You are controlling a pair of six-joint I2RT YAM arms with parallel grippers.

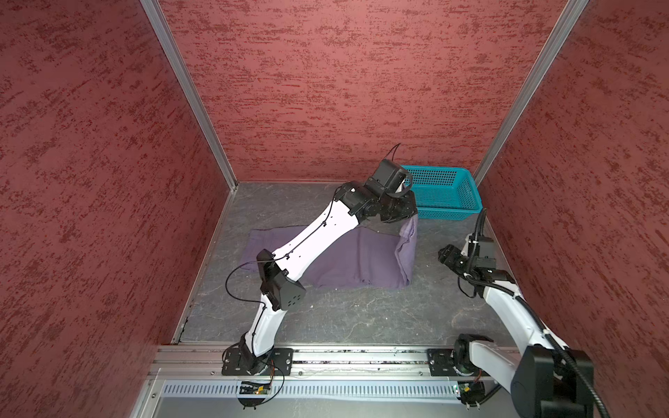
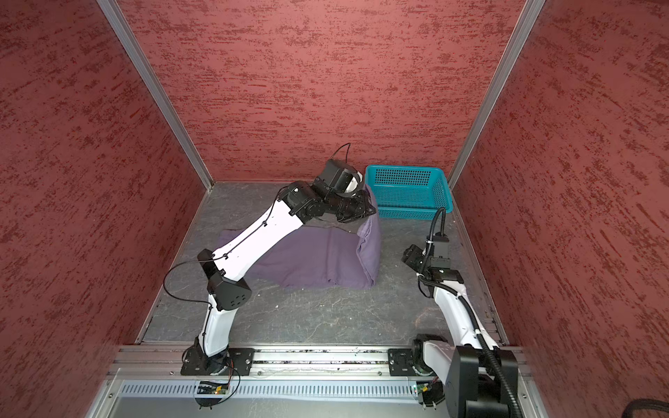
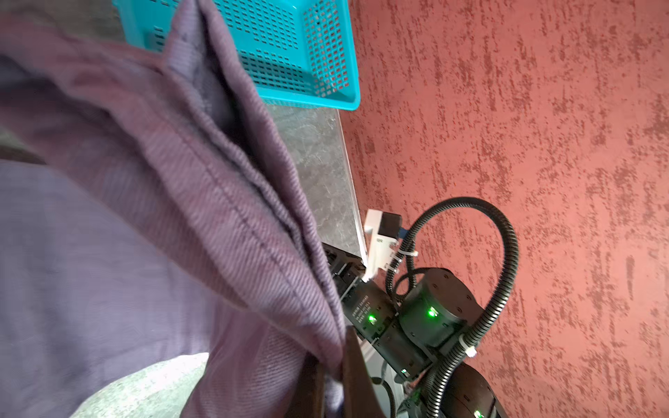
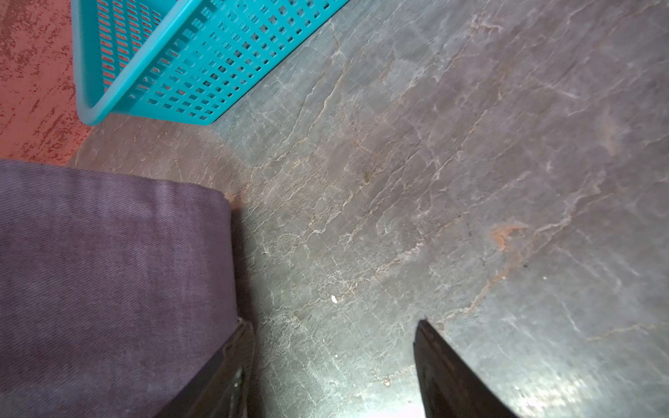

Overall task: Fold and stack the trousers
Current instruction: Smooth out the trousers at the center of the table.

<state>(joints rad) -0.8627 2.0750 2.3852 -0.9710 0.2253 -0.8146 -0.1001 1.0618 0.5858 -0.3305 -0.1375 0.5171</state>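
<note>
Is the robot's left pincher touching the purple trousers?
Touching. The left wrist view shows the left gripper shut on a lifted edge of the trousers, with the cloth pinched between its jaws.

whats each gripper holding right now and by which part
The left gripper pinches the trousers by a raised seamed edge; the right gripper is open, holding nothing.

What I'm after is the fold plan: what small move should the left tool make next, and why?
Probably carry the pinched end leftward over the flat part. The left tool is shut on one raised end of the long dusty-purple cloth trousers, whose rest lies flat on the grey table; the right tool is open, holding nothing.
</note>
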